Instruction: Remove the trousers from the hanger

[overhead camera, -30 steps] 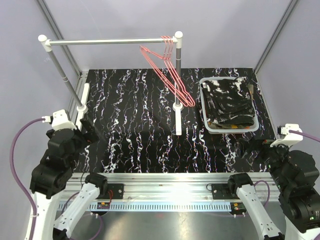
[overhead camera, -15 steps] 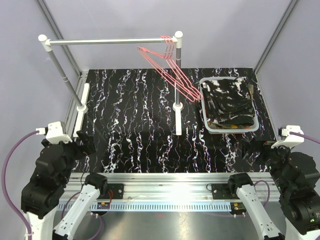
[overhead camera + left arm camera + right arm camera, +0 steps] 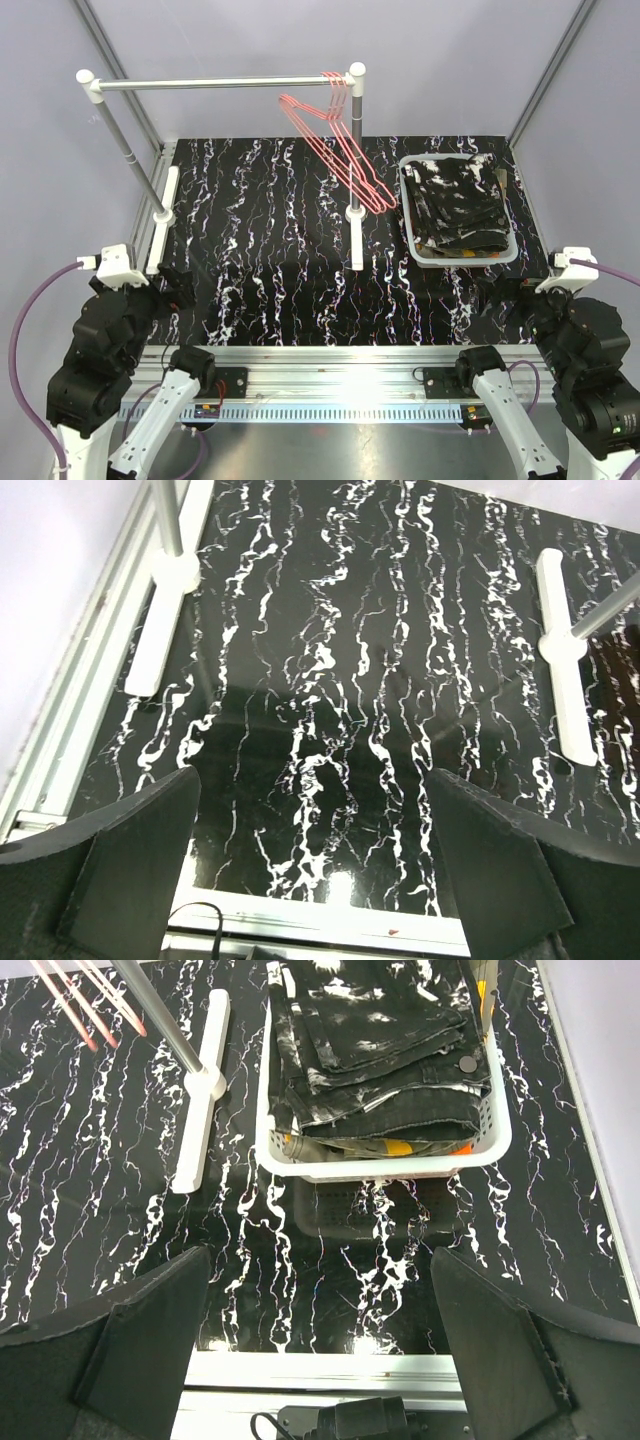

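Note:
The black trousers with white speckles (image 3: 455, 200) lie folded on top in a white basket (image 3: 412, 228) at the right; they also show in the right wrist view (image 3: 375, 1050). Under them an orange patch (image 3: 399, 1147) peeks out; the other pairs are mostly hidden. Several red hangers (image 3: 338, 140) hang bare at the right end of the rail (image 3: 220, 84). My left gripper (image 3: 175, 285) is open and empty at the near left, over bare table (image 3: 315, 870). My right gripper (image 3: 503, 296) is open and empty just in front of the basket (image 3: 320, 1350).
The rack's right post (image 3: 355, 150) stands on a white foot (image 3: 357, 240) left of the basket. The left post's foot (image 3: 165, 205) lies by the table's left edge. Grey walls close in the back and both sides.
My left arm has drawn back toward the near left edge. The bare hangers are swinging on the rail. The right arm has shifted only slightly.

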